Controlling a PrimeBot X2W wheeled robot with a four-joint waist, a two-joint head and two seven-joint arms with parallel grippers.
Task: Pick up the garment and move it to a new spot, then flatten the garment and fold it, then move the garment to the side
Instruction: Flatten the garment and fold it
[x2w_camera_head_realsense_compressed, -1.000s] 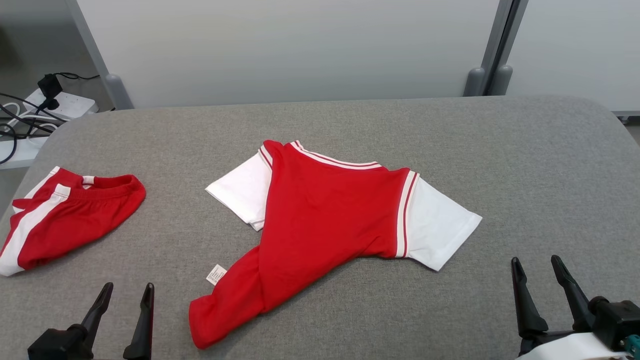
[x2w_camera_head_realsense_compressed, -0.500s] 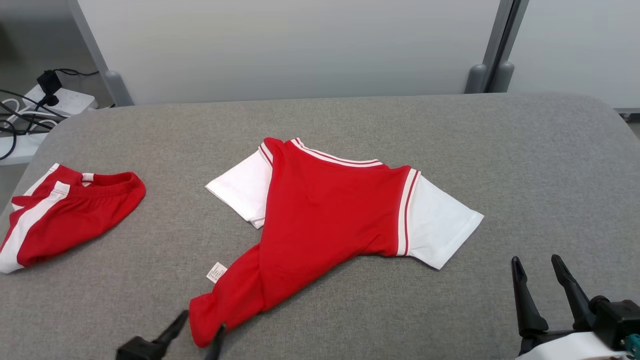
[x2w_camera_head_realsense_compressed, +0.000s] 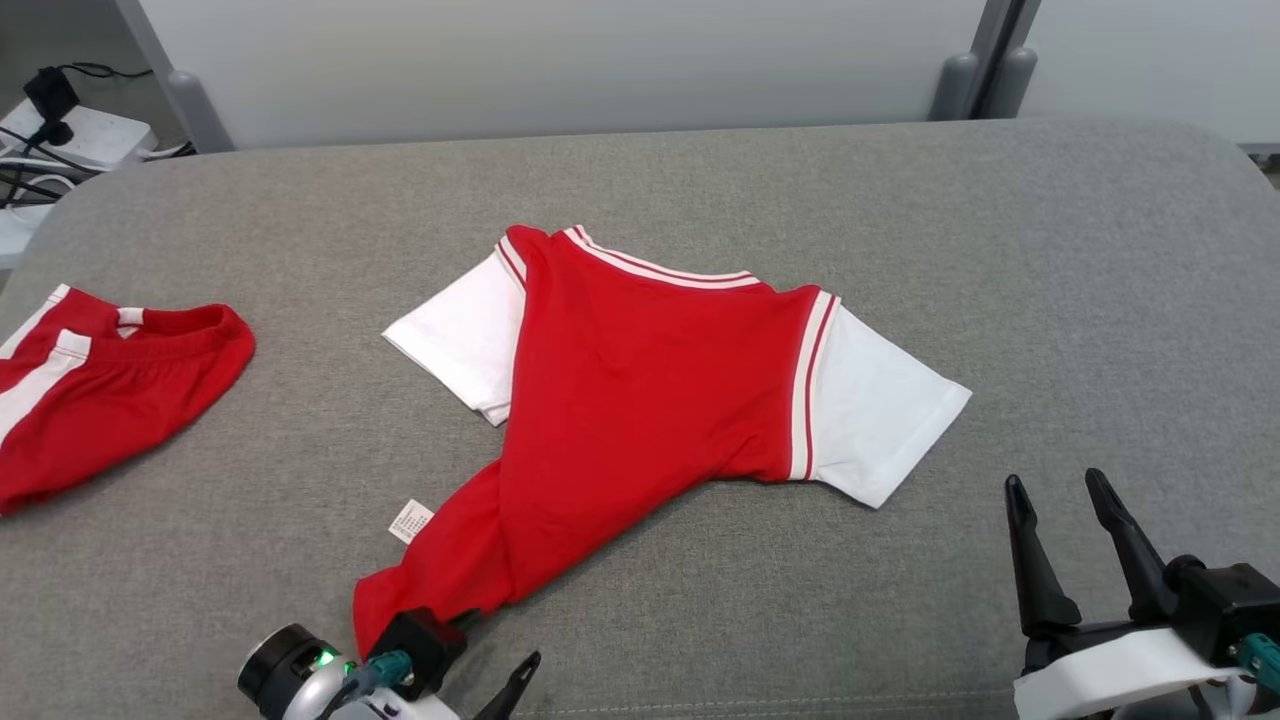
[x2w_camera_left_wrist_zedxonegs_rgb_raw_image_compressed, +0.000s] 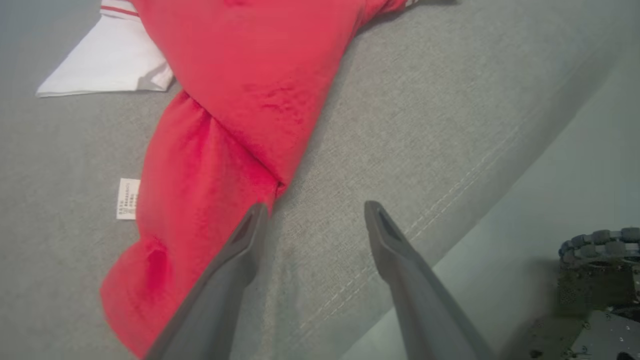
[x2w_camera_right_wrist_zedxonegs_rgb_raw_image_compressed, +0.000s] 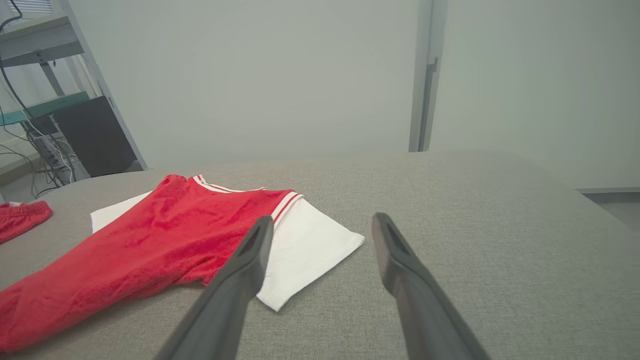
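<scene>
The garment (x2w_camera_head_realsense_compressed: 640, 400) is a red shirt with white sleeves, lying crumpled in the middle of the grey padded table (x2w_camera_head_realsense_compressed: 1000, 220). Its body narrows into a twisted tail towards the front edge. My left gripper (x2w_camera_head_realsense_compressed: 500, 640) is open at that tail's end. In the left wrist view the left gripper (x2w_camera_left_wrist_zedxonegs_rgb_raw_image_compressed: 315, 206) has one finger lying over the garment's (x2w_camera_left_wrist_zedxonegs_rgb_raw_image_compressed: 240, 100) red edge and the other over bare table. My right gripper (x2w_camera_head_realsense_compressed: 1052, 480) stands open at the lower right, clear of the white sleeve. In the right wrist view the right gripper (x2w_camera_right_wrist_zedxonegs_rgb_raw_image_compressed: 324, 218) holds nothing, and the garment (x2w_camera_right_wrist_zedxonegs_rgb_raw_image_compressed: 165, 225) lies ahead to the left.
Red shorts with white stripes (x2w_camera_head_realsense_compressed: 100, 390) lie at the table's left edge. A white label (x2w_camera_head_realsense_compressed: 411, 521) sticks out beside the shirt's tail. A power strip with cables (x2w_camera_head_realsense_compressed: 70, 130) sits off the table at the back left. The table's front seam (x2w_camera_left_wrist_zedxonegs_rgb_raw_image_compressed: 450, 190) runs close to my left gripper.
My left gripper has swung right from the lower left corner to the shirt's tail end. The head view has shifted, so everything sits a little higher. The right gripper has stayed put.
</scene>
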